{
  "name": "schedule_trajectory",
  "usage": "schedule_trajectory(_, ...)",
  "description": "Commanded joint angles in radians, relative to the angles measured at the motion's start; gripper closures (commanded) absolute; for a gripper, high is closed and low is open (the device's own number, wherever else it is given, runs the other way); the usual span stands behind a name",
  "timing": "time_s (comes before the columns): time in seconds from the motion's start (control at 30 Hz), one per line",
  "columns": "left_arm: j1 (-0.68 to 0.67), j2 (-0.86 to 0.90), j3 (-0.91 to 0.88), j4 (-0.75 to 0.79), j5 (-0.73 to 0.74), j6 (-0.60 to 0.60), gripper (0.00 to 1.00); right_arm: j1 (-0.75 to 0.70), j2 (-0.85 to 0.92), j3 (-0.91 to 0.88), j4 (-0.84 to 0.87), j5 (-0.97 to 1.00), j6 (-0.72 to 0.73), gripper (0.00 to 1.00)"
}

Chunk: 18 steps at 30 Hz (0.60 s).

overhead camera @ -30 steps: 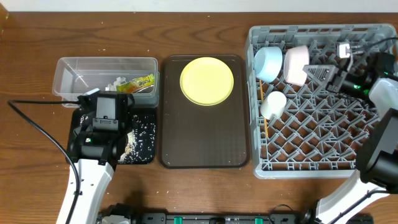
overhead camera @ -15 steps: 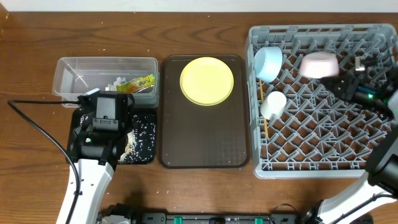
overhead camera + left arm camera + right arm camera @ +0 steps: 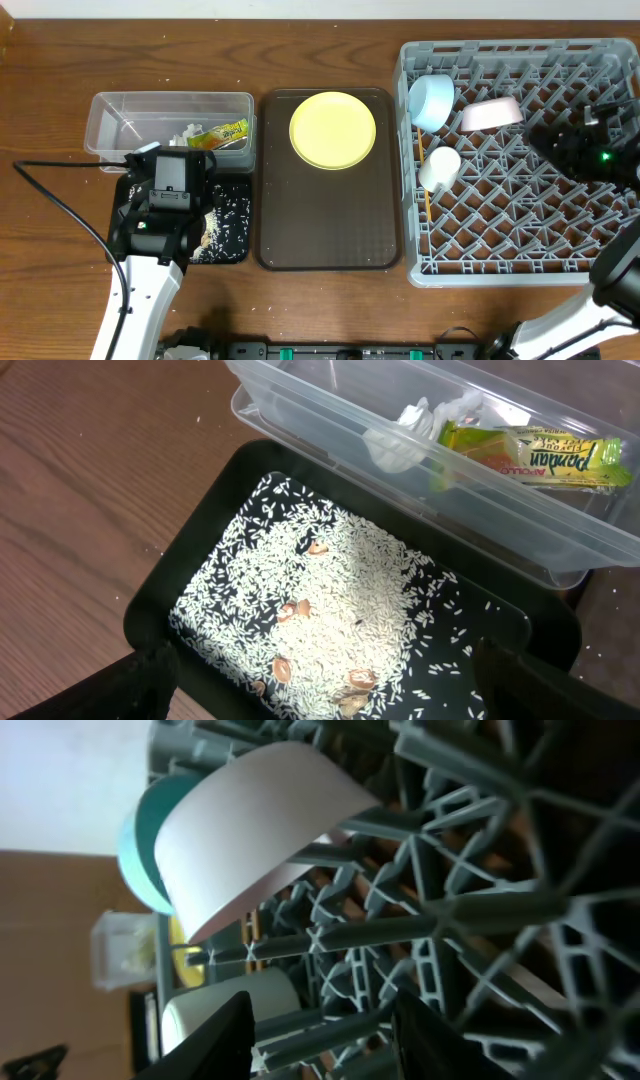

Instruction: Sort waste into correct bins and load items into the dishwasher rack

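Observation:
The pale pink bowl [image 3: 490, 113] [image 3: 260, 820] leans on its side among the pegs of the grey dishwasher rack [image 3: 520, 240], just right of the light blue bowl [image 3: 432, 102] [image 3: 140, 850]. My right gripper [image 3: 540, 138] [image 3: 325, 1040] is open a little to the right of the pink bowl, holding nothing. The white cup [image 3: 440, 167] [image 3: 200, 1010] and chopsticks [image 3: 424, 200] sit at the rack's left side. The yellow plate [image 3: 332, 130] lies on the brown tray [image 3: 330, 230]. My left gripper [image 3: 165, 195] [image 3: 330, 695] hangs open over the rice [image 3: 330, 590] in the black tray [image 3: 150, 600].
The clear tub [image 3: 120, 115] [image 3: 480, 520] behind the black tray holds the snack wrapper [image 3: 222, 133] [image 3: 530, 455] and the white tissue [image 3: 187, 131] [image 3: 410, 435]. A black cable [image 3: 60, 210] runs across the table at the far left.
My right gripper, shut on the pink bowl a second ago, has opened and drawn back to the right. The bowl now rests tilted in the rack. The left arm has not moved.

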Motion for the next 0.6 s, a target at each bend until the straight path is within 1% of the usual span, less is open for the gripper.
schedule_trajectory(0.0, 0.005, 0.0, 0.016, -0.002, -0.016, 0.003, 0.04, 0.042, -0.135, 0.014, 0.0, 0.117, 0.062, 0.59)
schedule_trajectory(0.17, 0.005, 0.0, 0.016, -0.002, -0.016, 0.003, 0.04, 0.153, -0.288, 0.014, 0.018, 0.303, 0.06, 0.62)
schedule_trajectory(0.27, 0.005, 0.0, 0.016, -0.002, -0.016, 0.003, 0.04, 0.259, -0.349, 0.014, 0.058, 0.438, 0.014, 0.58)
schedule_trajectory(0.33, 0.005, 0.0, 0.016, -0.002, -0.017, 0.003, 0.04, 0.329, -0.359, 0.014, 0.094, 0.509, -0.024, 0.56)
schedule_trajectory(0.43, 0.005, 0.0, 0.016, -0.002, -0.017, 0.003, 0.04, 0.433, -0.343, 0.014, 0.146, 0.62, -0.077, 0.48)
schedule_trajectory(0.57, 0.005, 0.0, 0.016, -0.002, -0.016, 0.003, 0.04, 0.522, -0.284, 0.014, 0.219, 0.774, -0.102, 0.45)
